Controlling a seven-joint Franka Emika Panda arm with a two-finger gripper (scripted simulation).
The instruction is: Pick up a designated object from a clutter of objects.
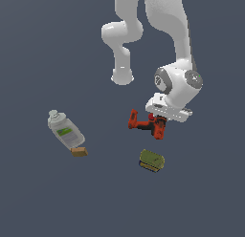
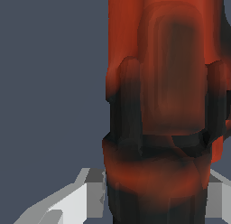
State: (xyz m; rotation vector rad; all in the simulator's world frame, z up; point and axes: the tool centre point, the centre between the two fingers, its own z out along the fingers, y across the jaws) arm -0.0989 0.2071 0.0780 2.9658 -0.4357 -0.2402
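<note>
Red-orange drill (image 1: 142,124) lies directly under the tool (image 1: 161,122), its long axis running toward the exterior view's left; whether the tool has closed on it, I cannot tell.

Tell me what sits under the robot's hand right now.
The red drill lies directly below the gripper, on the grey floor. Its end nearest the hand is covered, and so are the fingertips. In the wrist view the drill fills the right half of the frame, with finger parts either side.
</note>
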